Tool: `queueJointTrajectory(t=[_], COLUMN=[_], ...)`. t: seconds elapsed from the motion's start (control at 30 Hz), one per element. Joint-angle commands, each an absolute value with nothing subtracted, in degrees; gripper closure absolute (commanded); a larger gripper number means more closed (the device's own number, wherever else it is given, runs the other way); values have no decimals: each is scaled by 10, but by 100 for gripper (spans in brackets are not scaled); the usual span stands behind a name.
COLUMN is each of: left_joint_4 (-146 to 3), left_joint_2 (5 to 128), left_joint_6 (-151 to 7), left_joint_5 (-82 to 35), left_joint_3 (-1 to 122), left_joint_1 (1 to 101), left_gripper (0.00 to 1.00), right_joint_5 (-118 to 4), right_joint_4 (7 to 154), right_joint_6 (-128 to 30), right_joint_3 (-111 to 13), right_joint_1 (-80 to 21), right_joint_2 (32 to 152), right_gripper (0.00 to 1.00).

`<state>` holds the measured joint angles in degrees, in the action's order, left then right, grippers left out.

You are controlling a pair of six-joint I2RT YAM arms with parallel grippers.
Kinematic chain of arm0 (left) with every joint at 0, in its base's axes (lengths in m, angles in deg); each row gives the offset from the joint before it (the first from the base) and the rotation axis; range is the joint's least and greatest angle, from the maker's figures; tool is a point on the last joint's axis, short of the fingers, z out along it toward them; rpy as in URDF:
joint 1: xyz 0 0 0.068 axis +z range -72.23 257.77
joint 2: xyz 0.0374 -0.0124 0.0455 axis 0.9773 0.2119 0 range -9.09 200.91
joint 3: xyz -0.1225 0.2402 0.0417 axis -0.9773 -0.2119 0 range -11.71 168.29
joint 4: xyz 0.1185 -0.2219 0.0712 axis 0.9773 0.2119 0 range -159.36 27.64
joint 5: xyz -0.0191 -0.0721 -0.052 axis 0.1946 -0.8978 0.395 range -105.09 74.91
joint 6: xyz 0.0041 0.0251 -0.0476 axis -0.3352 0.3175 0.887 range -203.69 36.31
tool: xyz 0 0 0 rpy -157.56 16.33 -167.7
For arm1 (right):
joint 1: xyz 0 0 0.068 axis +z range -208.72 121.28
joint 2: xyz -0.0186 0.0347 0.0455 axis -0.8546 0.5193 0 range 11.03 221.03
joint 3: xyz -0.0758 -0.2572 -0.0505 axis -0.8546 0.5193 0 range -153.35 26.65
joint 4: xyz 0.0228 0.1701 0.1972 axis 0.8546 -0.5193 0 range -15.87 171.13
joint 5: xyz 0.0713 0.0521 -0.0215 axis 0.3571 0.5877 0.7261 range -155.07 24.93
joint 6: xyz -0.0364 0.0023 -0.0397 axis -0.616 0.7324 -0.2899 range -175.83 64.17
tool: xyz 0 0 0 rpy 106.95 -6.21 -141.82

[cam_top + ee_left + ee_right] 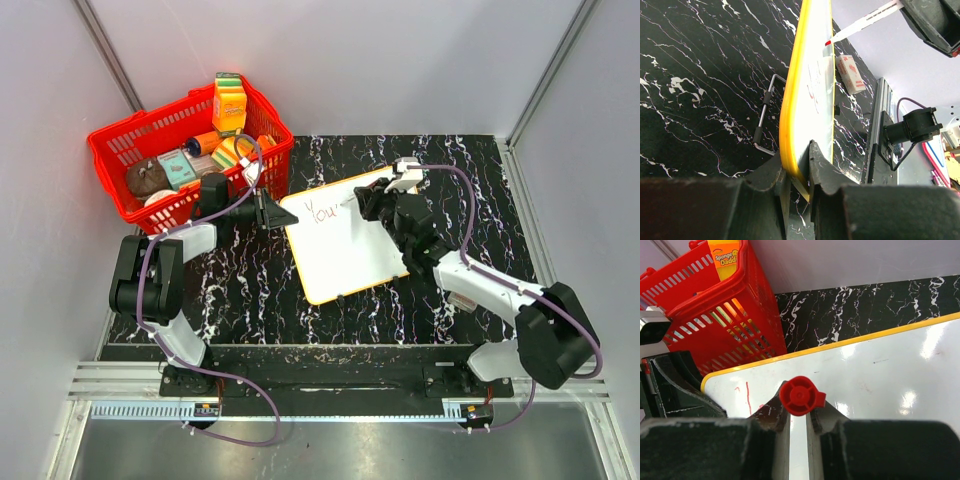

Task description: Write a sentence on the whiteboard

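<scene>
The whiteboard [345,238], white with an orange-yellow rim, lies tilted at mid table. My left gripper [268,212] is shut on its left corner; in the left wrist view the jaws clamp the yellow rim [790,155]. My right gripper [368,200] is shut on a red-capped marker [799,395] with its tip on the board [875,375]. Red lettering reading "You" [322,211] is on the board's upper left; red strokes [747,395] show in the right wrist view. The marker's white barrel and red tip [860,24] touch the board in the left wrist view.
A red basket [185,150] with sponges and packets stands at the back left, close to the board's corner; it also shows in the right wrist view [725,315]. A white eraser block [851,74] lies by the board. A metal stand leg [765,117] shows under the board.
</scene>
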<state>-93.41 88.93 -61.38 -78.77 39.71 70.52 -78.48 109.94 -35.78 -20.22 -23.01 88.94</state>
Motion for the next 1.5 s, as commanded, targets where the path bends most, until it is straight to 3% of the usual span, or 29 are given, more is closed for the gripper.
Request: queueJointTrajectory(t=[0.0,1.47], left_joint_4=[-907,-905], left_joint_2=[915,914], left_joint_6=[-730,-731], left_joint_5=[-756,-758], left_joint_3=[386,384], left_joint_1=[677,674], left_gripper=[100,100], right_joint_5=[-774,-780], right_joint_4=[1115,1115], right_joint_6=[-353,-343], right_joint_3=[-232,-175], right_joint_1=[-234,-235], right_joint_2=[898,877], right_gripper=[100,100])
